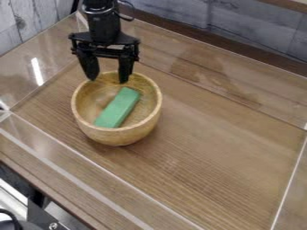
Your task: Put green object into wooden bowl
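Green object (pixel 118 107) is lying inside wooden bowl (pixel 90 125); gripper (pixel 104 74) is hovering at eleven o'clock, jaws released.

Lighting: even, fairly bright, diffuse. Glare: pale streaks on the clear walls (pixel 36 67) along the tabletop's (pixel 204 153) left and far edges. Shadows: soft, faint. Sharpness: low resolution, slightly soft throughout.

Green object in the wooden bowl

The green object (pixel 118 107) lies tilted inside the wooden bowl (pixel 143 128) on the table (pixel 204 171). The gripper (pixel 104 74) hangs above the bowl's far rim, fingers spread, holding nothing.
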`<state>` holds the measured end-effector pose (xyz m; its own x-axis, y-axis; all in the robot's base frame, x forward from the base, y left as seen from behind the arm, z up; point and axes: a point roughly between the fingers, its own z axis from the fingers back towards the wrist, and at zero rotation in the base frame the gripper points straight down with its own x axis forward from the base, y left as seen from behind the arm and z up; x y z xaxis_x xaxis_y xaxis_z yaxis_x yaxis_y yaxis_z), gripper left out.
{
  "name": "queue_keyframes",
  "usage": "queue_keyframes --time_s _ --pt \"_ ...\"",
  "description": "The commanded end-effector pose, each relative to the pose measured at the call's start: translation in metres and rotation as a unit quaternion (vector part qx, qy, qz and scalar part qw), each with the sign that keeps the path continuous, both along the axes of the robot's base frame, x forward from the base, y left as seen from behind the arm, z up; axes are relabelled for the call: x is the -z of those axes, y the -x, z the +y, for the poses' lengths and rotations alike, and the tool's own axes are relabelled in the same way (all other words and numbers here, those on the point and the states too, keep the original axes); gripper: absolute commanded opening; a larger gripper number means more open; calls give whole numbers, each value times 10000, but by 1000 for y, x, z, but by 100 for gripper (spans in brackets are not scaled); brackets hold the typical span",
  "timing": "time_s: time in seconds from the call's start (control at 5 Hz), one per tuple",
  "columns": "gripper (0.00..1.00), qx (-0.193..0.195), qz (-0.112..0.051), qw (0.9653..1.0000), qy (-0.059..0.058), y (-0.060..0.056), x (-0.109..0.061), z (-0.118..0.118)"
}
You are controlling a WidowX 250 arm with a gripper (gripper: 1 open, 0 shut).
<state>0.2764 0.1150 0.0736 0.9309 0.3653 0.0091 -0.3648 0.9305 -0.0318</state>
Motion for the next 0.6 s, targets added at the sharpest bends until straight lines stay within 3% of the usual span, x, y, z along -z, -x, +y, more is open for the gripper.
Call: queue_keyframes --time_s 0.0,0.4 --pt "100 166 -388 9991 -95 -3 -29 -7" --pt "100 410 -472 9980 -46 -12 -21 -16"
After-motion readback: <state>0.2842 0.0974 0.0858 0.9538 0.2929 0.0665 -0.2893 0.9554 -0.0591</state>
